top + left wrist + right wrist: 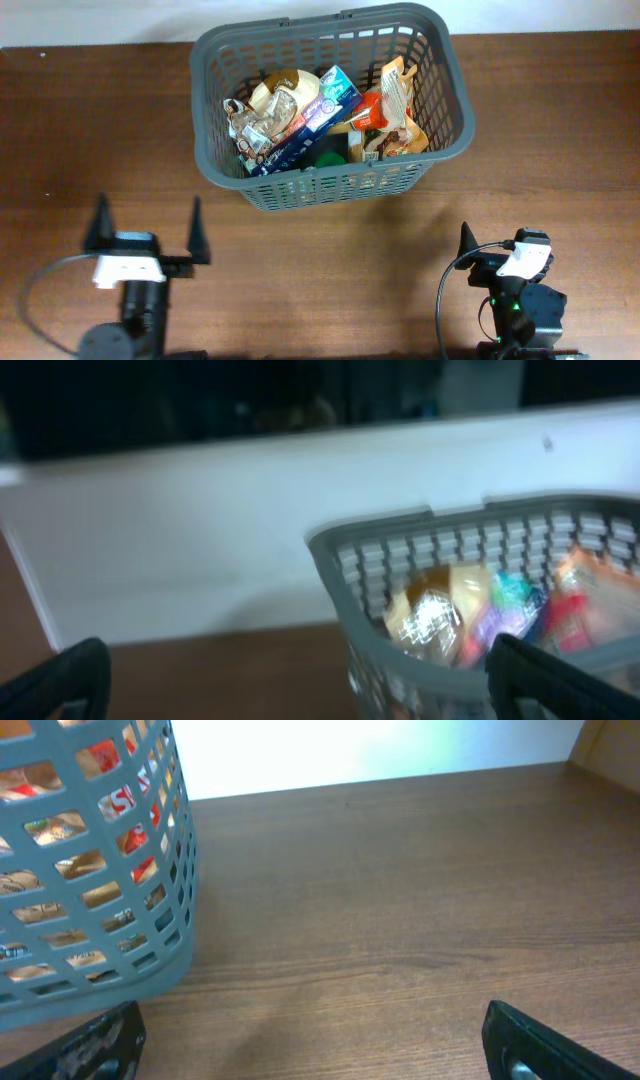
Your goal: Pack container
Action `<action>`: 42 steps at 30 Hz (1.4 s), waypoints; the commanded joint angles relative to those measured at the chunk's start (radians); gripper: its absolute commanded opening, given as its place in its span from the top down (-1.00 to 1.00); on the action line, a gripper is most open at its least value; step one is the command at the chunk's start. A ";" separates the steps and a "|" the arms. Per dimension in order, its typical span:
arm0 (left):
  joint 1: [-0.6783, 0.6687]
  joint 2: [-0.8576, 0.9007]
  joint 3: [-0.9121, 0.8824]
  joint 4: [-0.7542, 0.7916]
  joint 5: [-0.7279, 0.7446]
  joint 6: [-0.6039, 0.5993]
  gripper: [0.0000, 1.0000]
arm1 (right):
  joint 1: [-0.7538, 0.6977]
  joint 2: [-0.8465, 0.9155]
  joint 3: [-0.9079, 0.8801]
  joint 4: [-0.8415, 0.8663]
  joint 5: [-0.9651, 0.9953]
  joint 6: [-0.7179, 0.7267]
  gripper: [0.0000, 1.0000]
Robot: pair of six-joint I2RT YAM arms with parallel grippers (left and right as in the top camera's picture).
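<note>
Grey container (445, 150) crammed with grocery packets (300, 115) sits on the tabletop (560, 120); left hand (148, 215) moves and right hand (310, 1040) waits nearby, both spread wide, empty.

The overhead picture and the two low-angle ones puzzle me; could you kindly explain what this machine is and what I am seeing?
It is a two-armed robot at a wooden table. The overhead picture looks straight down. The other two come from a camera on each wrist, so the dark shapes in their lower corners are that arm's own fingers. On the table stands a grey lattice basket filled with grocery packets. The left gripper and the right gripper are both open, apart from the basket, holding nothing.
</note>
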 commanded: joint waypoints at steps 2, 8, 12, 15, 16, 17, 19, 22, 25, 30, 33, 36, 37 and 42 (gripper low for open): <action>-0.050 -0.172 -0.283 0.069 0.080 -0.003 -0.99 | 0.008 -0.008 -0.006 0.000 0.009 0.000 -0.97; -0.085 -0.207 -0.393 0.080 0.080 -0.003 -0.98 | 0.008 -0.008 -0.006 0.000 0.009 0.000 -0.97; -0.092 -0.207 -0.407 0.048 0.080 -0.003 -0.99 | 0.008 -0.008 -0.006 0.000 0.009 0.000 -0.98; -0.092 -0.207 -0.427 0.017 0.080 -0.003 -0.99 | 0.008 -0.008 -0.006 0.000 0.009 0.000 -0.98; -0.092 -0.207 -0.436 0.003 0.080 -0.003 -0.99 | 0.008 -0.008 -0.006 0.000 0.009 0.000 -0.97; -0.092 -0.207 -0.440 0.016 0.079 -0.002 -0.99 | 0.008 -0.008 -0.006 0.000 0.009 0.000 -0.98; -0.092 -0.207 -0.441 0.015 0.079 -0.002 -0.99 | 0.008 -0.008 -0.006 0.000 0.009 0.000 -0.98; -0.092 -0.207 -0.441 0.015 0.079 -0.002 -0.98 | 0.008 -0.008 -0.006 0.000 0.009 0.000 -0.98; -0.092 -0.207 -0.441 0.015 0.079 -0.002 -0.99 | 0.008 -0.008 -0.006 0.000 0.009 0.000 -0.98; -0.092 -0.207 -0.441 0.015 0.079 -0.002 -0.99 | 0.008 -0.008 -0.006 0.000 0.009 0.000 -0.98; -0.092 -0.207 -0.441 0.015 0.079 -0.002 -0.99 | 0.008 -0.008 -0.006 0.000 0.009 0.000 -0.98; -0.092 -0.206 -0.441 0.015 0.079 -0.002 -0.99 | 0.008 -0.008 -0.006 0.000 0.009 0.000 -0.98; -0.092 -0.206 -0.441 0.015 0.079 -0.002 -0.99 | 0.008 -0.008 -0.006 0.000 0.009 0.000 -0.98; -0.092 -0.206 -0.441 0.015 0.079 -0.002 -0.99 | 0.008 -0.008 -0.006 0.000 0.009 0.000 -0.98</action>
